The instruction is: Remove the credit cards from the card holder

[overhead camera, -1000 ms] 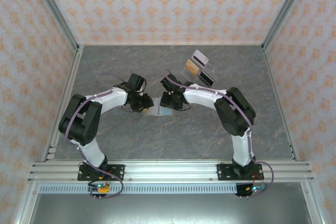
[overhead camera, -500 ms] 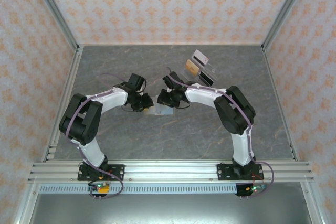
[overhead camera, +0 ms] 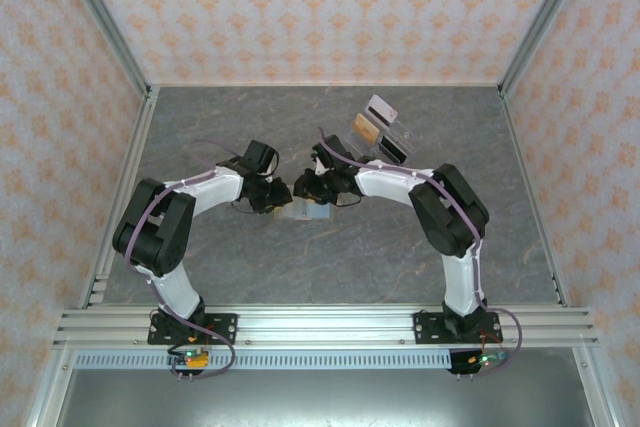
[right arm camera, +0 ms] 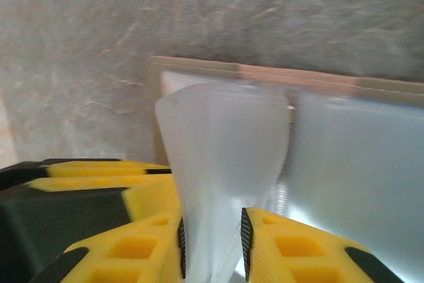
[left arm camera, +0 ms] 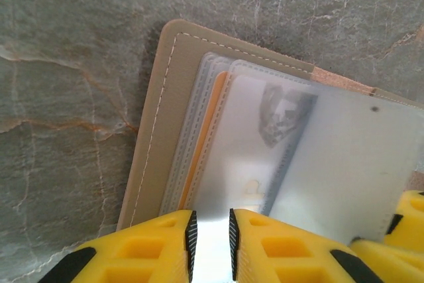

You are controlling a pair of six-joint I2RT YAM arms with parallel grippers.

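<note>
Taupe-grey stitched card holder [left arm camera: 149,150] lies open mid-table between the arms; I see left gripper [left arm camera: 211,236] part open over its clear plastic sleeve [left arm camera: 265,164] and right gripper [right arm camera: 212,243] opening around a bowed frosted sleeve [right arm camera: 222,157], presumably spreading the pockets to expose the orange-yellow plastic card [left arm camera: 205,137].

card holder [left arm camera: 151,144]: open flat, tan | orange card [left arm camera: 205,138]: inside clear sleeve

We see a grey marbled table [overhead camera: 250,267]. An open wallet [overhead camera: 303,212] lies near its middle, and a clear stand [overhead camera: 385,132] sits farther back.
</note>
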